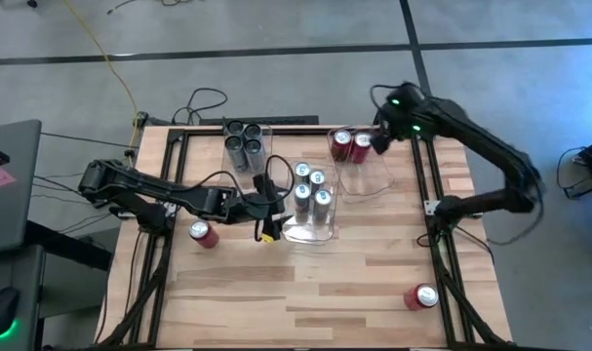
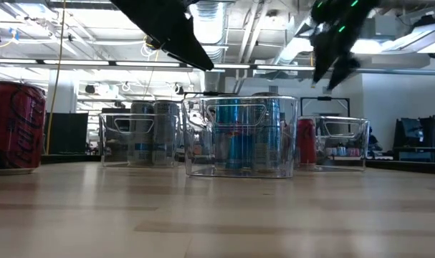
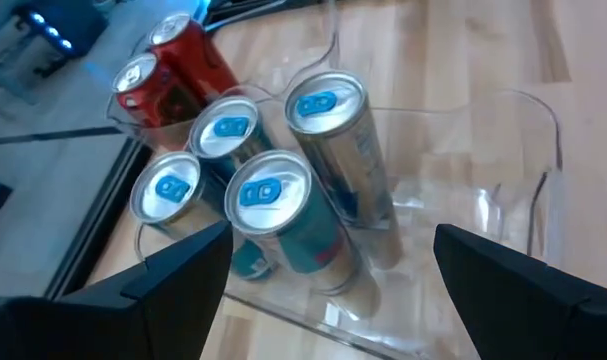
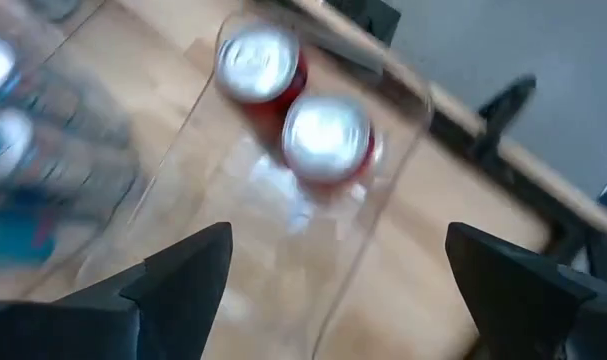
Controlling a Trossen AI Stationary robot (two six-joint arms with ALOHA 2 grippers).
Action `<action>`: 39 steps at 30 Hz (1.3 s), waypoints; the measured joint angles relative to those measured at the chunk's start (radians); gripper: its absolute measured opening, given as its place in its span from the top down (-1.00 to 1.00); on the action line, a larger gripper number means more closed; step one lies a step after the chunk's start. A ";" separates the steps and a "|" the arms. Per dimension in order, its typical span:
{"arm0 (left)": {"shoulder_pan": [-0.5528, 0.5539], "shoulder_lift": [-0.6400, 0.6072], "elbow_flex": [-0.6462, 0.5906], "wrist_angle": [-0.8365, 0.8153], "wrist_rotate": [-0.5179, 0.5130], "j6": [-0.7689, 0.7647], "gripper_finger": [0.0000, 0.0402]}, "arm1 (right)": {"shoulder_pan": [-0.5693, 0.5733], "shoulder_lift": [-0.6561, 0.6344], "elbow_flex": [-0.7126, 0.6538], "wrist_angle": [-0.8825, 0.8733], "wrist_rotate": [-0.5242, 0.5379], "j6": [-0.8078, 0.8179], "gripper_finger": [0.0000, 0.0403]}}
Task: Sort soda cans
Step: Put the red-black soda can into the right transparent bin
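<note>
Right gripper [image 4: 328,290] wide, empty over bin [image 1: 374,175] with red cans [image 1: 351,144]; lift straight, avoid rim, fetch stray red can [image 1: 421,296].

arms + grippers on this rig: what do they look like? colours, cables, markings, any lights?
Both arms are dark, near-black jointed links. The left arm trails loose black cables, with a yellow piece near its gripper. The right arm shows a green light by its wrist, above the right gripper. In the wrist views the fingers are broad, flat, matte-black wedges. No markings legible.
</note>
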 joint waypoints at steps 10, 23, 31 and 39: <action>-0.028 -0.010 0.000 0.020 -0.005 -0.025 -0.69 | 0.369 -0.325 0.000 -0.416 0.002 0.339 -0.89; -0.099 -0.010 0.000 0.077 -0.007 -0.037 -0.69 | 1.219 -0.344 -0.042 -0.499 0.018 1.136 -0.89; -0.099 -0.010 0.000 0.076 -0.014 -0.017 -0.69 | 1.524 -0.105 -0.044 -0.389 -0.006 1.350 -0.85; -0.099 -0.010 0.000 0.086 -0.013 -0.003 -0.69 | 1.708 0.059 -0.044 -0.229 -0.079 1.562 -0.81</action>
